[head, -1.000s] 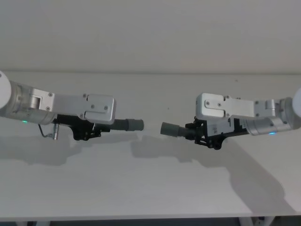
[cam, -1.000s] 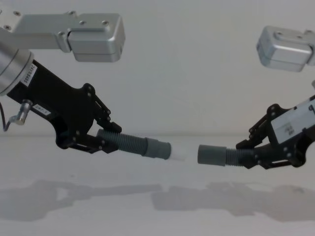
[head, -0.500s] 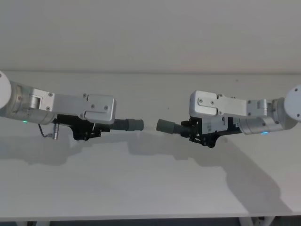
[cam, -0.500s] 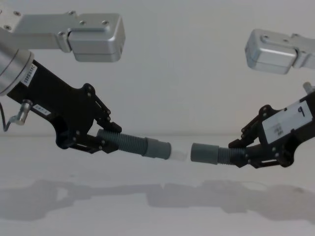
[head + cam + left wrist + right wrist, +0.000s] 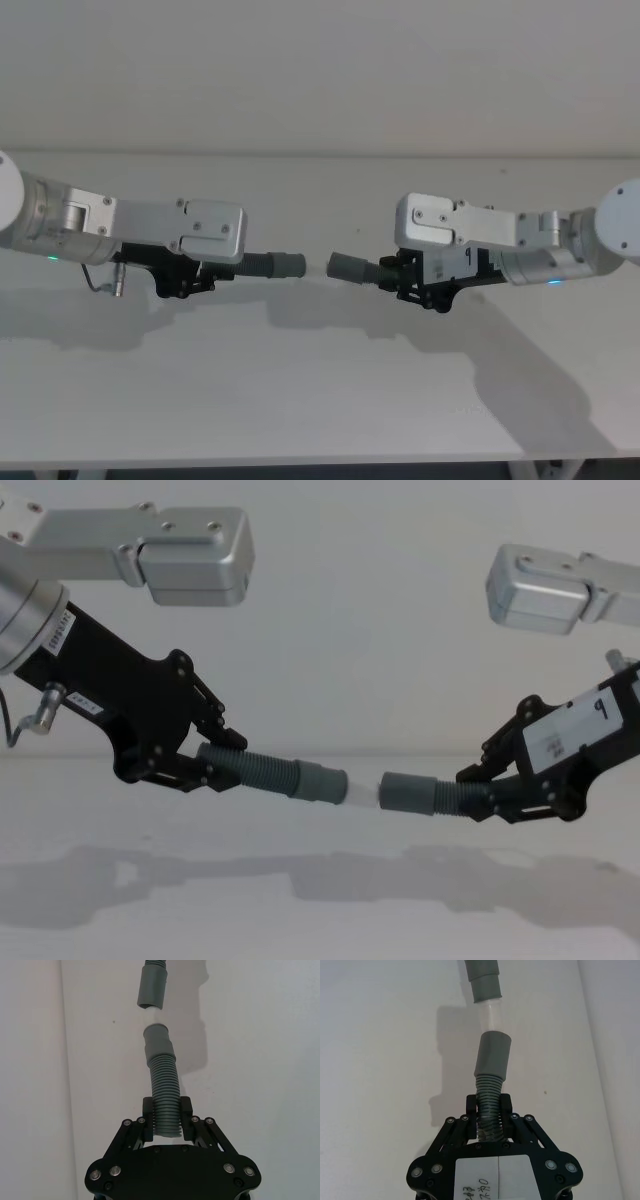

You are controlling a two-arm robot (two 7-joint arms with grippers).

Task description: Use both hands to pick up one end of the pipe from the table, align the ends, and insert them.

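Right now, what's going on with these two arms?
Each arm holds one corrugated hose piece in the air above the table. The left claw grips the left hose piece by its ribbed part; the right claw grips the right hose piece the same way. The cuffs face each other, nearly in line. The white tip on the left cuff sits right at the mouth of the right cuff, not yet pushed home.

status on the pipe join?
Left gripper shut on left pipe. Right gripper shut on right pipe. White tip at the cuff mouth. Nothing between.
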